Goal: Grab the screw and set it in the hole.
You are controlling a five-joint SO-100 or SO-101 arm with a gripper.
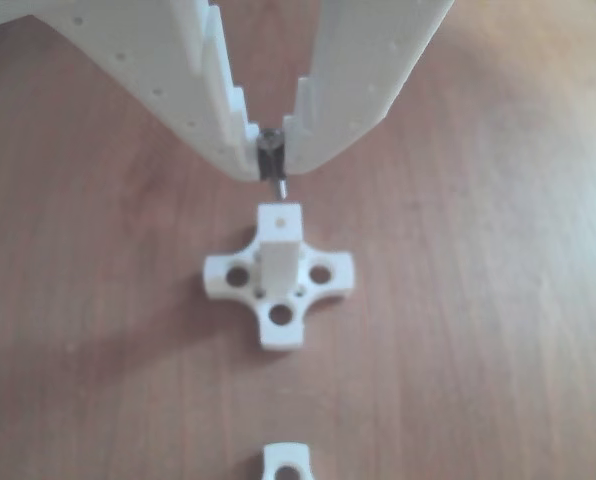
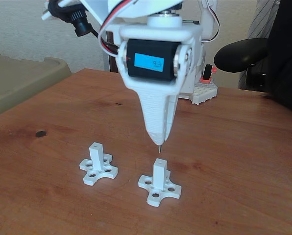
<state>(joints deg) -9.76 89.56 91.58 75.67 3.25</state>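
Note:
My white gripper (image 1: 270,155) is shut on the screw (image 1: 274,176), a thin grey metal pin hanging point-down from the fingertips. Directly below stands a white square post (image 1: 279,240) on a cross-shaped base (image 1: 278,285), with the hole (image 1: 281,214) in its top face. In the fixed view the gripper (image 2: 159,138) hovers over the right-hand post (image 2: 159,172), and the screw (image 2: 159,146) tip hangs a short gap above the post's top. The hole itself is just a small dark dot there.
A second white post on a cross base (image 2: 98,165) stands to the left in the fixed view; part of one (image 1: 286,462) shows at the bottom edge of the other view. The wooden table (image 2: 244,161) extends all around. A dark knot (image 2: 40,133) marks the left side.

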